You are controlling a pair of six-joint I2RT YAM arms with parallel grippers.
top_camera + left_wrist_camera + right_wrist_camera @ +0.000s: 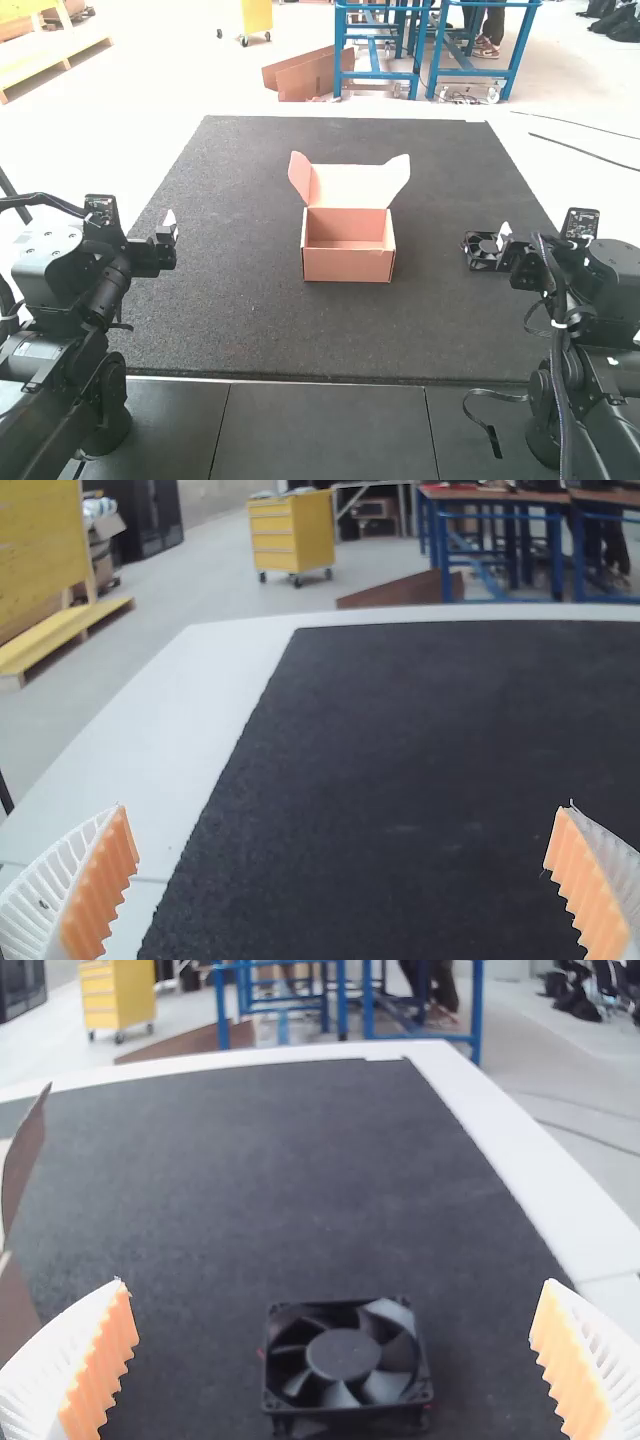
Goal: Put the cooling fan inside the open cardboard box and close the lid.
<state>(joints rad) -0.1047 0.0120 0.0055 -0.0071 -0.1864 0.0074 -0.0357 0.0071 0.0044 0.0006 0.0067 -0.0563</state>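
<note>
While the fan [345, 1365] lies just ahead of my spread right tool [333, 1285], left tool [345, 808] spread too, the box [348, 243] has nothing inside.

I see a black mat [250, 260] covering a white table [170, 770]. Beyond it, a pale floor [190, 575], a yellow wheeled cabinet [291, 530], blue metal frames [430, 45] and a yellow wooden platform [55, 635], all in bright even light.

Bright, even daylight; shadows soft, faint; glare washes out white table [190, 740].
</note>
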